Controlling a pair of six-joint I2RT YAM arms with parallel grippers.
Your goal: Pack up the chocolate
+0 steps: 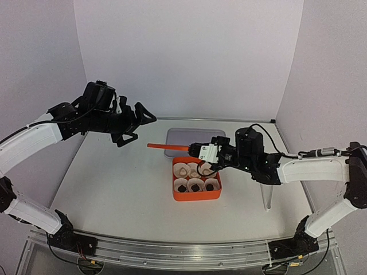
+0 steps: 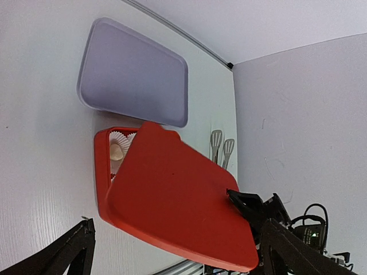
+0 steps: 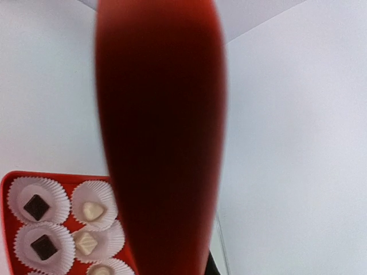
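Orange plastic marks the middle of the overhead view. An orange box (image 1: 196,196) sits on the white table (image 1: 114,189). In it, six white paper cups (image 1: 202,167) each hold one of the chocolates (image 1: 195,187), three dark in the near row and three cream-white in the far row. The right arm reaches in low from the right, forearm nearly level and wrist pointing left. The right gripper (image 1: 194,149) is clamped tight on one edge of an orange lid (image 1: 166,147), which hangs tilted in the air over the far side of the box, seen edge-on. The left arm is raised with a bent elbow, its forearm stretched rightward high above the table. The left gripper (image 1: 139,129) is spread wide with nothing between its fingers, higher than the lid and not touching it. A grey tray (image 1: 186,136) lies behind the box.

From the left wrist, looking down, the two dark fingers (image 2: 69,255) splay toward the bottom corners. The lid covers most of the box beneath it, leaving a strip where one cream-white chocolate shows in its cup. The right gripper pinches the lid's right edge.

From the right wrist, the lid fills the centre as a blurred red band that hides the fingers. At lower left, two dark and three pale chocolates sit in their cups inside the box.
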